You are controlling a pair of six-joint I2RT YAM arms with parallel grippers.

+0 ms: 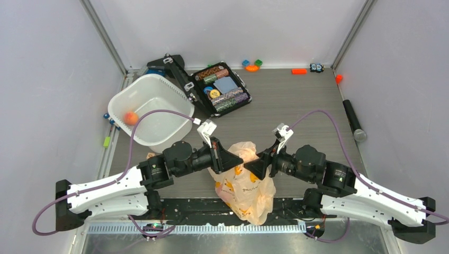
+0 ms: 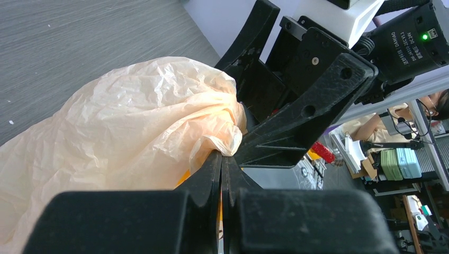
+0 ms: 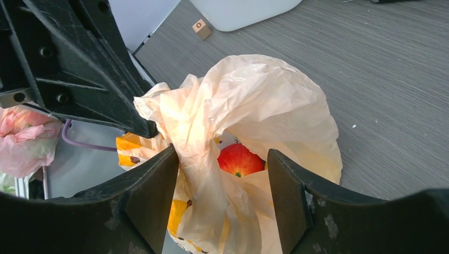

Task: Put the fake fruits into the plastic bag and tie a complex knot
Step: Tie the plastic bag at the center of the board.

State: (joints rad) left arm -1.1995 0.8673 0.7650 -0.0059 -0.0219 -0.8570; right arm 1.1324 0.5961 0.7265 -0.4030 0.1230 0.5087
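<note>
Plastic bag (image 1: 246,186), thin, crinkly, translucent pale peach with yellow-orange print: stands at the near edge of the grey wood-grain table (image 1: 296,100), between the two arms, with its mouth gathered upward.

Left gripper (image 2: 222,157): black fingers are closed flat on a fold of film at the bag's mouth.

Right gripper (image 3: 222,153): fingers are spread wide. A twisted strand of film stands between them and touches one finger only, so nothing is clamped.

Glossy red plastic apple (image 3: 239,160): visible through the gap in the mouth, inside the bag.

Small round orange fruit (image 1: 130,117): lies in the white plastic tub (image 1: 151,95), well apart from the bag.

Assessment: the step in hand appears to be gathering the neck for the knot. The right fingers should close low on the strand, near the apple, before either arm pulls. Tension should be opposed and level, since the thin film is likely to tear under a jerk. The orange fruit outside the bag should be queried before the knot is closed.
</note>
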